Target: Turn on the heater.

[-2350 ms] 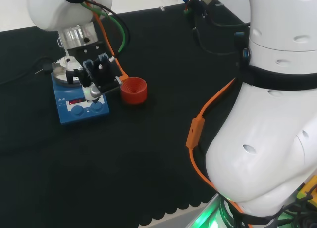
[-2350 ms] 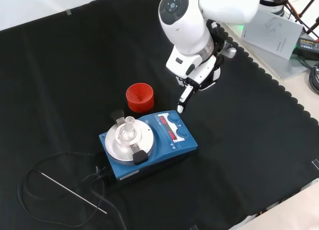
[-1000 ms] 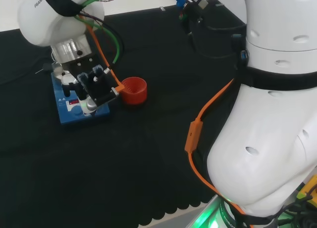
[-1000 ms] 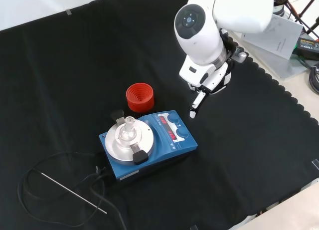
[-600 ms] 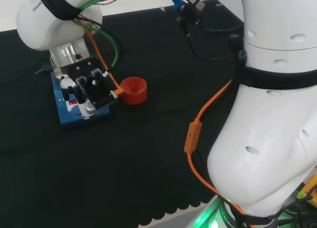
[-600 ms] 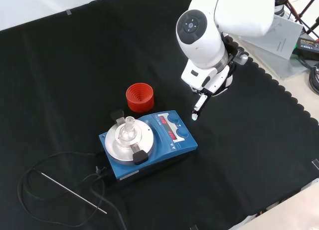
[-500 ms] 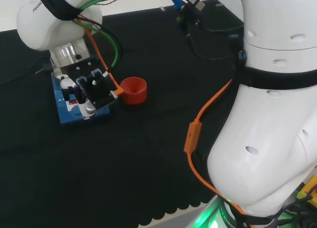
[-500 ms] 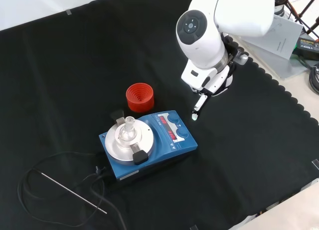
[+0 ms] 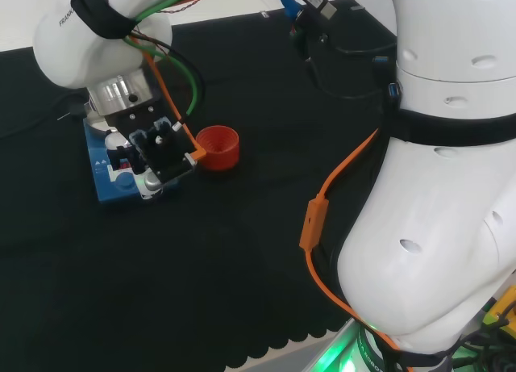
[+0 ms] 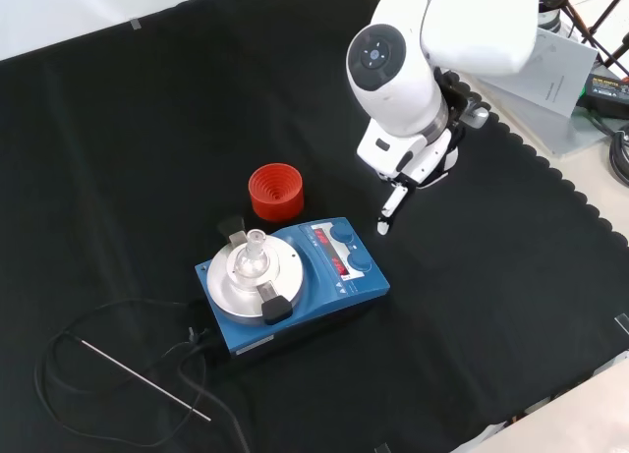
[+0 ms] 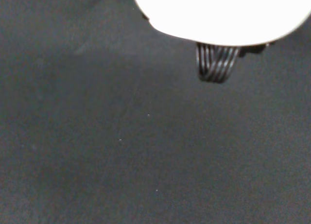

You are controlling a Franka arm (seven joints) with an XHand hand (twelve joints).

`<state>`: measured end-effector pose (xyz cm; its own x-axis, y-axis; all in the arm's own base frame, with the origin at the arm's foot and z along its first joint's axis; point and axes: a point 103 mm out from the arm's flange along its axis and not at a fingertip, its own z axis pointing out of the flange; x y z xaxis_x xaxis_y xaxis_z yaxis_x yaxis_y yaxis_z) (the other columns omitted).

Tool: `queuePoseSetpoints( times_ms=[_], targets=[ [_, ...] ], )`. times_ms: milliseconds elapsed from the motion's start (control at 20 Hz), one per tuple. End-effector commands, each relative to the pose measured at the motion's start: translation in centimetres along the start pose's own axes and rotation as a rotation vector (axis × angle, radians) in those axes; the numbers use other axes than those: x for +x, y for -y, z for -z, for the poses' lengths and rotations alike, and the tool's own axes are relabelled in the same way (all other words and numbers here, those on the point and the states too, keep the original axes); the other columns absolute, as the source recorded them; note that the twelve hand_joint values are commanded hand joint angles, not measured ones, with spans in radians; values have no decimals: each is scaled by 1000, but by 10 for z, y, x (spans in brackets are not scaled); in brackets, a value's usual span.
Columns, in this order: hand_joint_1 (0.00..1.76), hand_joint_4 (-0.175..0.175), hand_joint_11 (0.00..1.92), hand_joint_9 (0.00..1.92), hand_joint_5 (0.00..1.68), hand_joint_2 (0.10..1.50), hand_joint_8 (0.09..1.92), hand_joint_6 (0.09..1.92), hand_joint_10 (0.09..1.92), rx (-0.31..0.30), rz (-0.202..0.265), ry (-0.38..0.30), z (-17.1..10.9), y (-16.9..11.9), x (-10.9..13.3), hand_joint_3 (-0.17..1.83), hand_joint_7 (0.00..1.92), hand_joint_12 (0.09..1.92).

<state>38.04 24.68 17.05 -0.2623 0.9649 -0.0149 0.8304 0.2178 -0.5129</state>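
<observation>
The blue heater (image 10: 295, 288) has a round silver plate, a lit red display (image 10: 330, 253) and two blue knobs (image 10: 342, 234). A small clear piece (image 10: 254, 249) stands on its plate between black clips. My hand (image 10: 411, 163) hangs just right of the knob end in the front view. Its two fingers point down at a slant at the cloth, clear of the heater, and are nearly closed. In the head view the hand (image 9: 161, 156) sits in front of the heater (image 9: 109, 174). The wrist view has a blurred white part of the hand (image 11: 218, 15) over bare black cloth.
A red ribbed ring (image 10: 275, 193) stands beside the heater, also seen in the head view as the red ring (image 9: 218, 146). A black cable (image 10: 128, 320) and a thin metal rod (image 10: 147, 379) lie on the cloth at the heater's far end.
In the front view the hand has drawn back to the right, off the heater's knob end. Over the last half second it has barely moved. The display stays lit.
</observation>
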Motion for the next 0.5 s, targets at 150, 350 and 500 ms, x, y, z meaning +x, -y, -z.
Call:
queuePoseSetpoints(
  times_ms=[150, 350, 500],
  targets=[
    [1554, -70, 1420, 1655, 220, 425, 1800, 523, 1603, 15, -17, -1, -3, -6, -8, 1348, 1555, 1367],
    [1554, -70, 1421, 1656, 213, 425, 1800, 520, 1604, 25, -15, 0, -6, -12, -7, 1349, 1556, 1368],
    [1554, -71, 1421, 1658, 204, 424, 1802, 517, 1607, 28, -16, 2, -6, -13, -7, 1350, 1557, 1368]
  ],
)
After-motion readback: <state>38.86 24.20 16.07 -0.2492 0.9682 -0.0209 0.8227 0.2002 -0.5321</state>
